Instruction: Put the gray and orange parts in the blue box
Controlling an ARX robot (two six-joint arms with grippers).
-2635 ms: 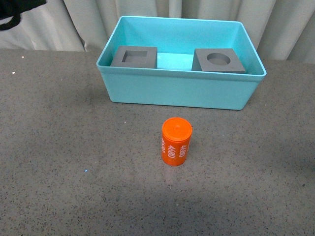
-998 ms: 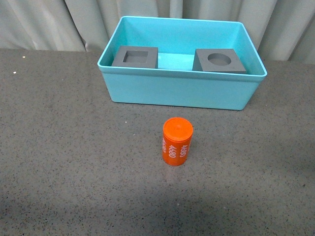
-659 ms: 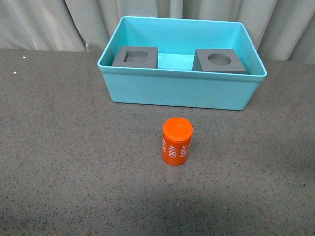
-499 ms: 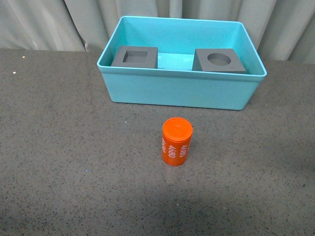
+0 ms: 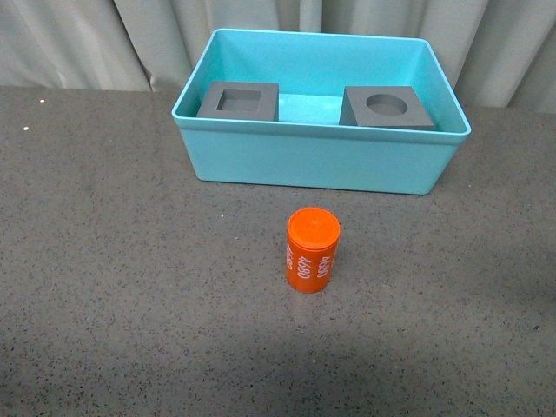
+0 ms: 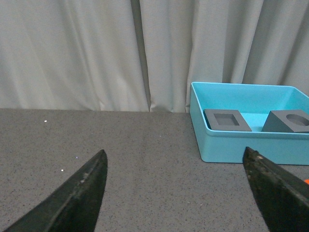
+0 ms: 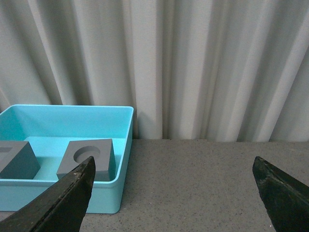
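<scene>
While the orange cylinder (image 5: pixel 312 250) stands outside the blue box (image 5: pixel 321 162), left gripper (image 6: pixel 174 151) and right gripper (image 7: pixel 174 158) gape.

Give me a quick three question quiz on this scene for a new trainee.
1. True or false: the orange cylinder lies inside the blue box.
2. Where do the square-recess gray cube and the round-recess gray cube sit? A) on the table B) in the box C) in a pincer
3. Fill in: the left pincer and the right pincer are both ____.
Key: 1 false, it stands upright on the table in front of the box; 2 B; 3 open.
</scene>
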